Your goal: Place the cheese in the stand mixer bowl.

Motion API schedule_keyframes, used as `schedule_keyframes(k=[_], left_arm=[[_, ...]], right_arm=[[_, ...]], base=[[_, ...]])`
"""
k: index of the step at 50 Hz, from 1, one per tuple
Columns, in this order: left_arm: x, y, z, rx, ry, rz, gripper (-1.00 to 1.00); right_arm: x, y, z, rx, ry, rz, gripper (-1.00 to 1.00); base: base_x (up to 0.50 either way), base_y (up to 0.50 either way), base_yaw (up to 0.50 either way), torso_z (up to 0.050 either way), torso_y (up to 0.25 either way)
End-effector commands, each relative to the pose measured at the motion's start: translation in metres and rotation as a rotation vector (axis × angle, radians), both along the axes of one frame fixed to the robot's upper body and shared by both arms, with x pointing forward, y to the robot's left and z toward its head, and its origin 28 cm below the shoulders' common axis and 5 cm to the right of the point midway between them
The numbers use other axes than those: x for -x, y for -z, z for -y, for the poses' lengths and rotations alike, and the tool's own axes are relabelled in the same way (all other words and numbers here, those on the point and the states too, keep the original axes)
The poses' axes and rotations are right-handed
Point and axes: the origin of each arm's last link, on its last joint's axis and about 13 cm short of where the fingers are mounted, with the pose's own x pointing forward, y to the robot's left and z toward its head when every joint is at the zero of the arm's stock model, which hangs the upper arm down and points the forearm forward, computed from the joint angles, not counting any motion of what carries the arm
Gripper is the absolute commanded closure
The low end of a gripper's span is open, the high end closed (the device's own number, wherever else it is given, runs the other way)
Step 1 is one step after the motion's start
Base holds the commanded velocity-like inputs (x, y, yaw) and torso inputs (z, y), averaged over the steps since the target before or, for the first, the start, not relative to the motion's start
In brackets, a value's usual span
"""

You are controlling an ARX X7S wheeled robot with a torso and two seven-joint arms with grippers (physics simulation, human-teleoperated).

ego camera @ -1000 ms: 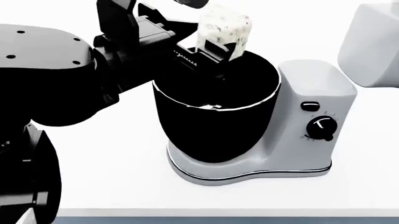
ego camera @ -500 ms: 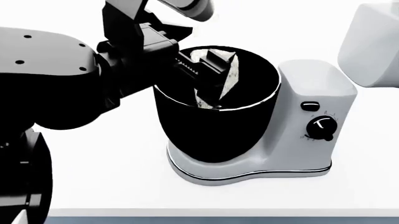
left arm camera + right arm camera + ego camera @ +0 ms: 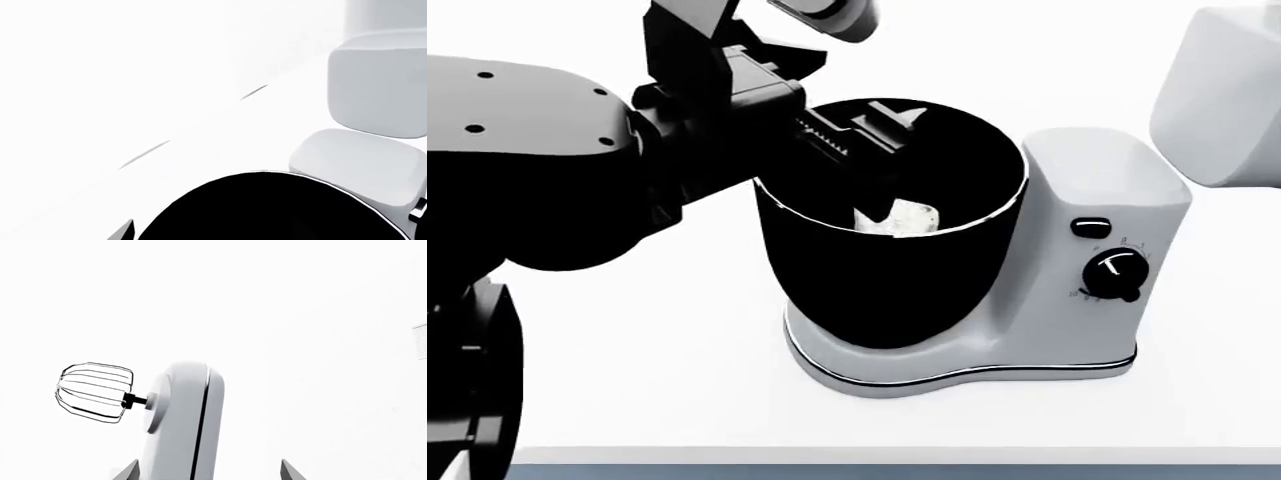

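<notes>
The stand mixer bowl [image 3: 881, 280] is glossy black and sits on the light grey mixer base in the middle of the head view. The cheese [image 3: 898, 217], a small pale speckled chunk, lies loose inside the bowl near its bottom. My left gripper [image 3: 874, 135] hangs over the bowl's mouth, open and empty, above the cheese. In the left wrist view the bowl [image 3: 267, 215] fills the lower part and one fingertip [image 3: 125, 231] shows beside it. My right gripper [image 3: 209, 472] is open and empty, pointing at the mixer's raised head.
The mixer body [image 3: 1101, 250] with its black dial [image 3: 1113, 276] stands right of the bowl. Its tilted-up head [image 3: 1225, 95] is at the upper right, and its wire whisk [image 3: 93, 391] shows in the right wrist view. The white counter's front edge [image 3: 894, 455] runs along the bottom.
The left gripper lowered the cheese from above the rim into the bowl, then let go. The cheese dropped to the bowl's bottom and the gripper lifted slightly.
</notes>
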Motion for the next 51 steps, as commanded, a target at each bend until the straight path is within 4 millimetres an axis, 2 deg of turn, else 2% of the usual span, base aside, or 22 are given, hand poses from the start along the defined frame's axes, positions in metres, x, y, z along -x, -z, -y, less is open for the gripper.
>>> schedule_keyframes(k=[1,4,6,7,9,12,22,25,29,33,51], left_arm=[[-0.001,0.000,-0.002,0.024,-0.007,0.005,-1.00],[-0.003,-0.006,-0.004,0.129,-0.039,0.095,-1.00],[-0.002,-0.012,-0.011,0.251,-0.198,0.269,-1.00],[0.001,-0.011,-0.013,0.253,-0.221,0.301,-1.00],[0.014,-0.007,-0.016,0.265,-0.292,0.393,-1.00],[0.035,-0.001,-0.024,0.324,-0.331,0.411,-1.00],[0.085,0.004,-0.061,0.431,-0.506,0.528,-1.00],[0.111,0.018,-0.068,0.420,-0.507,0.583,-1.00],[0.136,0.025,-0.082,0.476,-0.583,0.593,-1.00],[0.156,0.029,-0.086,0.488,-0.625,0.682,-1.00],[0.175,0.040,-0.109,0.515,-0.728,0.683,-1.00]], right_arm=[[0.000,0.000,0.000,0.000,-0.002,-0.001,-1.00],[0.000,0.001,0.000,-0.002,-0.003,-0.001,-1.00],[0.000,0.003,0.001,-0.005,-0.004,-0.002,-1.00],[0.000,0.003,0.001,-0.006,-0.003,-0.002,-1.00],[0.000,0.003,0.001,-0.008,-0.002,-0.003,-1.00],[0.000,0.003,0.001,-0.007,-0.005,-0.004,-1.00],[-0.002,0.003,0.002,-0.005,-0.012,-0.010,-1.00],[-0.002,0.003,0.002,-0.003,-0.014,-0.013,-1.00],[-0.002,0.003,0.002,0.001,-0.017,-0.013,-1.00],[-0.003,0.003,0.002,0.001,-0.023,-0.010,-1.00],[-0.005,0.001,0.002,0.006,-0.035,-0.009,-1.00]], base=[[0.00,0.00,0.00,0.000,0.000],[0.00,0.00,0.00,0.000,0.000],[0.00,0.00,0.00,0.000,0.000],[0.00,0.00,0.00,0.000,0.000],[0.00,0.00,0.00,0.000,0.005],[0.00,0.00,0.00,0.000,0.000],[0.00,0.00,0.00,0.000,0.000],[0.00,0.00,0.00,0.000,0.000],[0.00,0.00,0.00,0.000,0.000],[0.00,0.00,0.00,0.000,0.000],[0.00,0.00,0.00,0.000,0.000]])
